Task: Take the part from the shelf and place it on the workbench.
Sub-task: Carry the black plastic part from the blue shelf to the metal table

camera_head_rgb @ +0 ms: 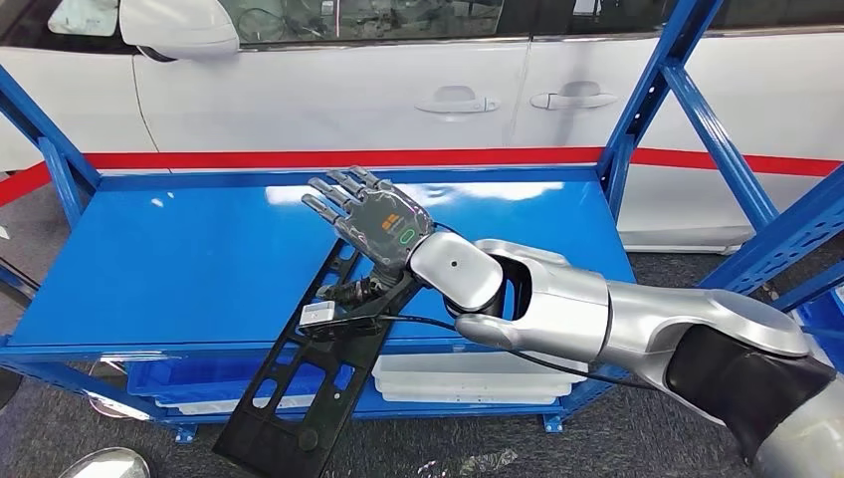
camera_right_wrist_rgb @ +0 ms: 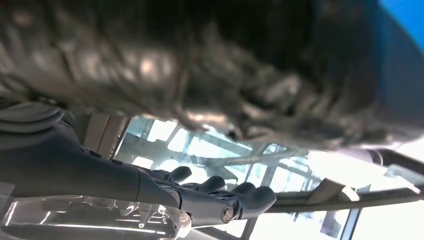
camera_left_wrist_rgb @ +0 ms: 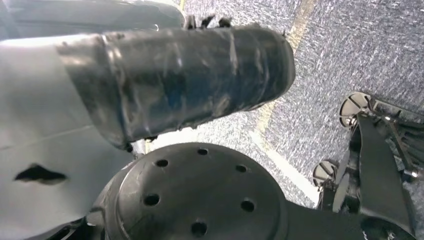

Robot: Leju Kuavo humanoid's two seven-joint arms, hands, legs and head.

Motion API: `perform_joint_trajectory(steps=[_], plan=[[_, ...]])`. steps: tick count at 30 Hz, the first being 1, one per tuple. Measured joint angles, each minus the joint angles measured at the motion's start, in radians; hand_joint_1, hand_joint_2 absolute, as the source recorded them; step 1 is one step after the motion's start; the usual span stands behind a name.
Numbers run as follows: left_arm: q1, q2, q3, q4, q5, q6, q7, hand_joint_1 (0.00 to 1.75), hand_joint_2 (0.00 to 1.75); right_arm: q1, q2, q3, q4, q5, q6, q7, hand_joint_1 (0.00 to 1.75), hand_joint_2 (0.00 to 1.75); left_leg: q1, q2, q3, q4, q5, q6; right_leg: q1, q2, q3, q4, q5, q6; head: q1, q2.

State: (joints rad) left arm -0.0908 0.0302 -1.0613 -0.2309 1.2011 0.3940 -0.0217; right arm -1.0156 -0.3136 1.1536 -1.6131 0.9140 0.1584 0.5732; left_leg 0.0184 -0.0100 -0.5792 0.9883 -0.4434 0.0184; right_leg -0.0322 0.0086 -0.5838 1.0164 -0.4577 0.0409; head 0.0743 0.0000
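Before the white car (camera_head_rgb: pixel 398 80), the right robot hand (camera_head_rgb: pixel 373 224) touches the black part (camera_head_rgb: pixel 299 393) over the blue shelf (camera_head_rgb: pixel 179 259); left robot hand's state unclear.

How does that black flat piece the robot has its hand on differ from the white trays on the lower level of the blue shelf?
The black part is a thin panel full of cut-out slots; the white trays look solid and boxy. The part tilts, its upper end on the blue shelf under the right hand and its lower end hanging past the front edge; the trays lie flat, stacked on the lower level. Both look like moulded plastic.
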Motion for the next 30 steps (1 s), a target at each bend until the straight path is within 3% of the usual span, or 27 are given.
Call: perform_joint_trajectory(steps=[2,4,6,7,9,10,11,13,15,16,17,20,21,22,23,26,27,30], plan=[[0.0,-0.001,0.0,0.0,0.0,0.0,0.002,0.0,0.0,0.002,-0.002,0.0,0.004,-0.005,-0.002,-0.002,0.0,0.0,0.009,0.006,0.021,-0.039,0.021,0.007,0.004,-0.002,-0.015,0.042,-0.033,0.002,0.005,0.0],[-0.001,-0.001,0.0,0.0,0.0,0.0,0.004,0.0,0.0,0.006,-0.003,0.001,0.007,-0.008,-0.003,-0.002,0.0,0.0,0.012,0.01,0.024,-0.048,0.027,0.007,0.002,-0.003,-0.066,0.157,-0.092,0.006,0.009,0.0],[-0.001,-0.002,0.0,0.0,0.0,0.001,0.006,0.0,0.0,0.015,-0.005,0.003,0.011,-0.008,-0.004,-0.003,0.0,0.0,0.017,0.011,0.019,-0.041,0.025,0.003,-0.007,-0.004,-0.102,0.234,-0.108,0.016,0.01,0.0],[-0.001,-0.002,0.0,0.001,0.0,0.002,0.007,0.0,0.0,0.018,-0.006,0.004,0.013,-0.008,-0.004,-0.003,0.0,0.0,0.022,0.011,0.015,-0.033,0.022,-0.002,-0.013,-0.005,-0.096,0.22,-0.09,0.023,0.01,0.0],[-0.001,-0.001,0.0,0.001,0.0,0.003,0.008,0.0,0.0,0.019,-0.008,0.006,0.017,-0.008,-0.005,-0.003,0.0,0.0,0.034,0.009,0.003,-0.007,0.01,-0.022,-0.026,-0.006,-0.046,0.116,-0.036,0.04,0.01,0.0],[-0.001,0.001,0.0,0.002,0.0,0.003,0.008,0.0,0.0,0.019,-0.008,0.006,0.018,-0.008,-0.005,-0.003,0.0,0.0,0.037,0.008,-0.006,0.011,0.003,-0.035,-0.027,-0.002,-0.026,0.071,-0.02,0.042,0.013,0.0],[-0.001,0.002,0.0,0.003,-0.001,0.003,0.008,0.0,0.0,0.02,-0.009,0.006,0.02,-0.008,-0.005,-0.003,0.0,0.0,0.038,0.006,-0.015,0.024,-0.001,-0.047,-0.026,0.001,-0.017,0.048,-0.014,0.036,0.014,0.0],[-0.001,0.002,0.0,0.005,-0.001,0.003,0.008,0.0,0.0,0.021,-0.009,0.007,0.021,-0.008,-0.006,-0.003,0.0,0.0,0.037,0.003,-0.026,0.033,0.002,-0.064,-0.019,0.007,-0.028,0.054,-0.015,0.01,0.015,0.0],[0.001,0.0,0.0,0.005,-0.001,0.003,0.009,0.0,0.0,0.022,-0.009,0.007,0.023,-0.008,-0.006,-0.003,0.0,0.0,0.041,0.004,-0.035,0.032,0.003,-0.074,-0.017,0.007,-0.041,0.059,-0.006,-0.014,0.01,0.0],[0.001,0.0,0.0,0.005,-0.001,0.003,0.009,0.0,0.0,0.021,-0.009,0.007,0.024,-0.008,-0.006,-0.003,0.0,0.0,0.042,0.006,-0.044,0.048,-0.013,-0.075,-0.016,0.006,-0.047,0.058,0.0,-0.024,0.009,0.0],[0.001,-0.001,0.0,0.005,-0.001,0.003,0.009,0.0,0.0,0.021,-0.009,0.007,0.024,-0.008,-0.006,-0.003,0.0,0.0,0.041,0.007,-0.061,0.086,-0.045,-0.073,-0.014,0.006,-0.053,0.057,0.007,-0.034,0.007,0.0],[-0.001,-0.001,0.0,0.005,-0.001,0.003,0.01,0.0,0.0,0.022,-0.008,0.008,0.025,-0.008,-0.007,-0.003,0.0,0.0,0.027,0.009,-0.126,0.279,-0.163,-0.061,-0.002,0.003,-0.075,0.056,0.025,-0.052,0.005,0.0],[-0.001,-0.001,0.0,0.005,-0.001,0.003,0.01,0.0,0.0,0.022,-0.008,0.008,0.026,-0.008,-0.007,-0.003,0.0,0.0,0.022,0.009,-0.133,0.315,-0.179,-0.055,0.004,0.002,-0.083,0.056,0.031,-0.055,0.005,0.0],[-0.001,-0.001,0.0,0.005,-0.001,0.003,0.01,0.0,0.0,0.022,-0.008,0.009,0.027,-0.008,-0.007,-0.003,0.0,0.0,0.016,0.009,-0.12,0.315,-0.178,-0.046,0.01,0.001,-0.092,0.056,0.038,-0.057,0.005,0.0],[-0.001,-0.001,0.0,0.005,-0.001,0.003,0.01,0.0,0.0,0.022,-0.008,0.009,0.027,-0.008,-0.007,-0.003,0.0,0.0,0.008,0.008,-0.089,0.277,-0.163,-0.035,0.016,0.002,-0.1,0.056,0.045,-0.059,0.005,0.0],[-0.006,0.0,0.0,0.005,-0.001,0.003,0.01,0.0,0.0,0.02,-0.009,0.008,0.027,-0.008,-0.007,-0.003,0.0,0.0,-0.017,0.01,0.037,0.083,-0.112,0.004,0.026,0.001,-0.114,0.054,0.067,-0.056,0.006,0.0],[-0.008,0.001,0.0,0.005,-0.001,0.003,0.011,0.0,0.0,0.02,-0.009,0.008,0.027,-0.008,-0.007,-0.003,0.0,0.0,-0.023,0.01,0.055,0.05,-0.104,0.01,0.027,-0.001,-0.114,0.051,0.074,-0.051,0.006,0.0],[-0.011,0.001,0.0,0.005,-0.001,0.003,0.013,0.0,0.0,0.019,-0.009,0.008,0.028,-0.008,-0.008,-0.004,0.0,0.0,-0.026,0.011,0.049,0.029,-0.074,0.014,0.024,-0.005,-0.113,0.034,0.096,-0.034,0.001,0.0]])
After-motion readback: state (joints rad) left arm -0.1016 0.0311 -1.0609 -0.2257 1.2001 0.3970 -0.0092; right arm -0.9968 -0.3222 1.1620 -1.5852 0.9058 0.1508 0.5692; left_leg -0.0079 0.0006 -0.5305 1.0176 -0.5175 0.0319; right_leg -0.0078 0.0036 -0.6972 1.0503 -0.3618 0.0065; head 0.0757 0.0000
